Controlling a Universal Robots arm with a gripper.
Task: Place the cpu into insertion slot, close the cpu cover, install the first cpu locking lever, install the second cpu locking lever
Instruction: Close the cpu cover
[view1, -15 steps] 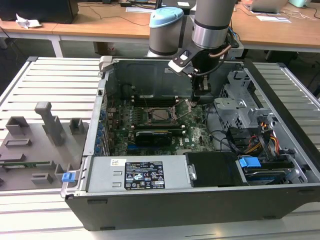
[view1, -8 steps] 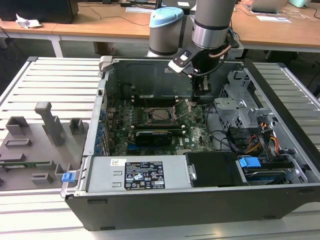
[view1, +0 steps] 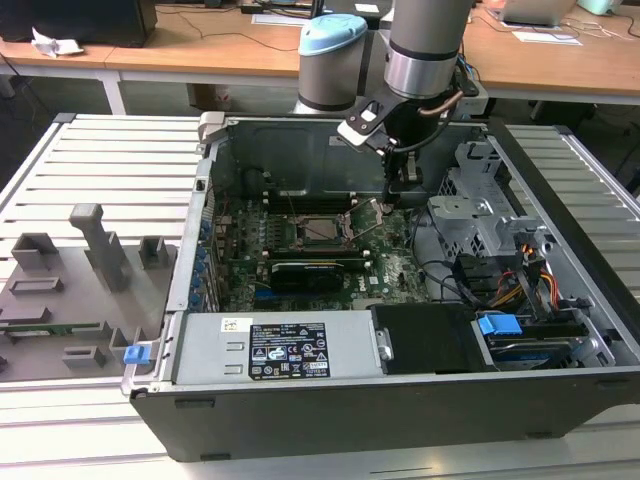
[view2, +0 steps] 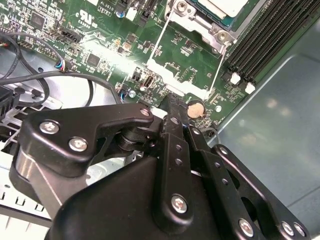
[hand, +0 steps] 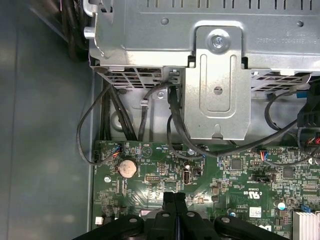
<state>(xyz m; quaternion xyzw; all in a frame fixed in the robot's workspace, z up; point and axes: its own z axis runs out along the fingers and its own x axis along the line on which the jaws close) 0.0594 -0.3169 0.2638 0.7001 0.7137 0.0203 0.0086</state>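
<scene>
The cpu (view2: 226, 6), with a pale silvery top, lies in the insertion slot (view1: 320, 230) on the green motherboard (view1: 395, 265). The cpu cover (view2: 172, 89), a thin metal frame, is swung open off the slot and the green board shows through its window. My gripper (view2: 172, 104) is shut, its black fingers (hand: 175, 202) pressed together with nothing visible between them. The tip sits right at the cover's outer edge, close to a coin battery (view2: 195, 109). In the exterior view the gripper (view1: 398, 195) hangs inside the case, on the exterior view's right of the slot.
A grey metal drive cage (hand: 216, 75) with black cables (hand: 175, 125) stands just beyond the board edge. Black memory slots (view2: 272, 35) and a long black expansion card (view1: 310, 270) flank the slot. The case walls (view1: 195, 250) and the power supply (view1: 285, 350) box the space in.
</scene>
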